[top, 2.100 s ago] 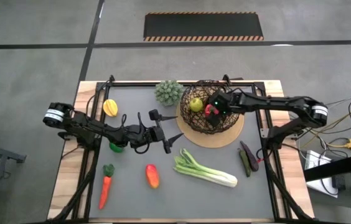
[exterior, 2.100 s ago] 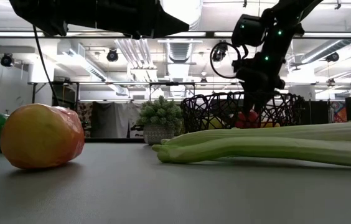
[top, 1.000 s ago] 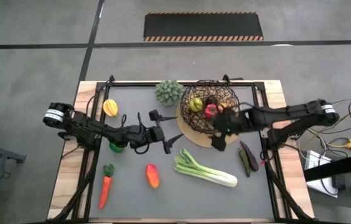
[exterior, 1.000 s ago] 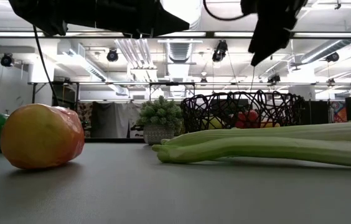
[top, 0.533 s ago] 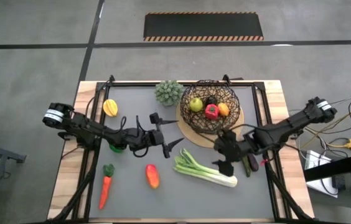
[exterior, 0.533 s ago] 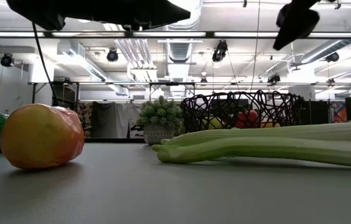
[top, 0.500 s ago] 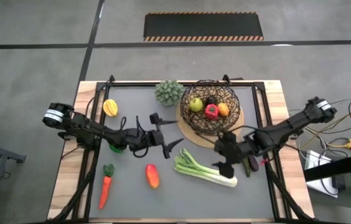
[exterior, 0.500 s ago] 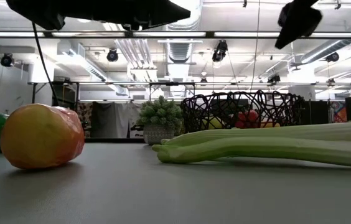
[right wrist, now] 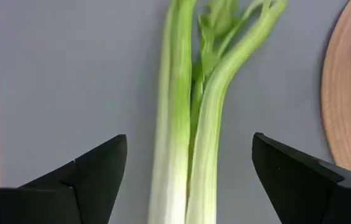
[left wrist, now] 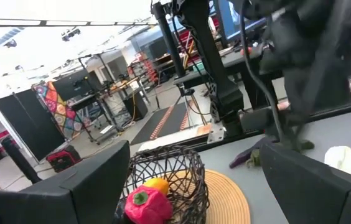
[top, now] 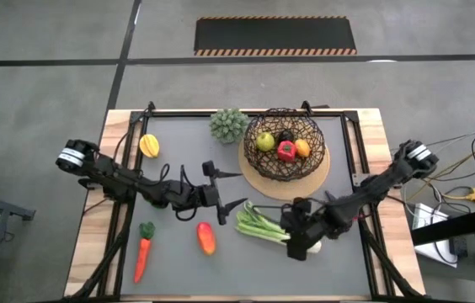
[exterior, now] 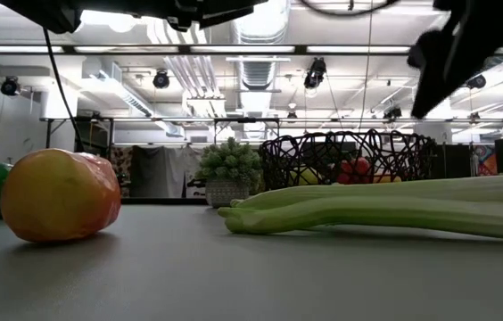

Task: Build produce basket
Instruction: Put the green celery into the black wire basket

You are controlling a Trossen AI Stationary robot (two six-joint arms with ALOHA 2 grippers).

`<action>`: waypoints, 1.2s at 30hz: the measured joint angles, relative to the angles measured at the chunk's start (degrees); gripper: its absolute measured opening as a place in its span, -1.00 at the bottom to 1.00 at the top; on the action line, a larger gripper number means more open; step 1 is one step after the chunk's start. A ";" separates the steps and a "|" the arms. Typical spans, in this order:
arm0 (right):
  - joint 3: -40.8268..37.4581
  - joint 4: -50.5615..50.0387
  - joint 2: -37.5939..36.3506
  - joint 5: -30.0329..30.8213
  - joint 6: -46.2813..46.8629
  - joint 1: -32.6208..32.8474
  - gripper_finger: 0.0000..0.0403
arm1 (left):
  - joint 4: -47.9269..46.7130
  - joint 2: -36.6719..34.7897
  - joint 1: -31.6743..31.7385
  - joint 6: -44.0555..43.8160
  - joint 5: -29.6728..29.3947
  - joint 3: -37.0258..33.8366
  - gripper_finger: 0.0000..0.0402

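The grey tabletop (top: 178, 139) is bordered by a light wooden edge and a dark frame on all four sides. One wire-mesh basket (top: 283, 154) is seen on one round tan mat (top: 305, 185) near the far right corner, just beside one small potted plant (top: 228, 124). Four pieces of produce are counted inside the basket: one green fruit (top: 265, 141), one red pepper (top: 286, 151), one orange piece (top: 302, 148) and one dark piece (top: 285, 135). Seven pieces are counted outside it: one yellow-orange piece (top: 149, 146) near the far left corner, one green piece (top: 155, 199) largely hidden under the left arm, one carrot (top: 142, 252) near the left front edge, one red-orange piece (top: 206, 238) at centre front, one green-white stalk (top: 263, 225) right of centre, and one dark green piece and one dark purple piece (top: 335, 220) partly hidden beneath the right arm near the right edge. The right end effector (top: 298, 238) is held over the white end of the stalk with its fingers (right wrist: 94, 171) spread apart, one to either side of the stalk and clear of it. The left end effector (top: 225, 190) is held above the tabletop's middle, fingers likewise spread and nothing between them. Open tabletop is left along the far edge left of the plant, at the front right corner, and between the carrot and the red-orange piece.
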 joint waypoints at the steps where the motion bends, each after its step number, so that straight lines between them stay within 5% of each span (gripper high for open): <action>1: 0.00 0.17 1.43 0.00 -0.17 0.05 0.62 | -0.11 -0.08 -0.14 0.02 0.02 0.00 0.69; 23: 0.04 1.89 13.74 -0.04 -0.96 0.70 0.59 | -0.07 -0.18 -0.72 0.04 0.06 -0.07 0.69; 36: 0.07 2.30 13.79 0.15 -0.87 0.68 -0.28 | -0.07 -0.19 -0.72 0.13 0.06 -0.07 0.69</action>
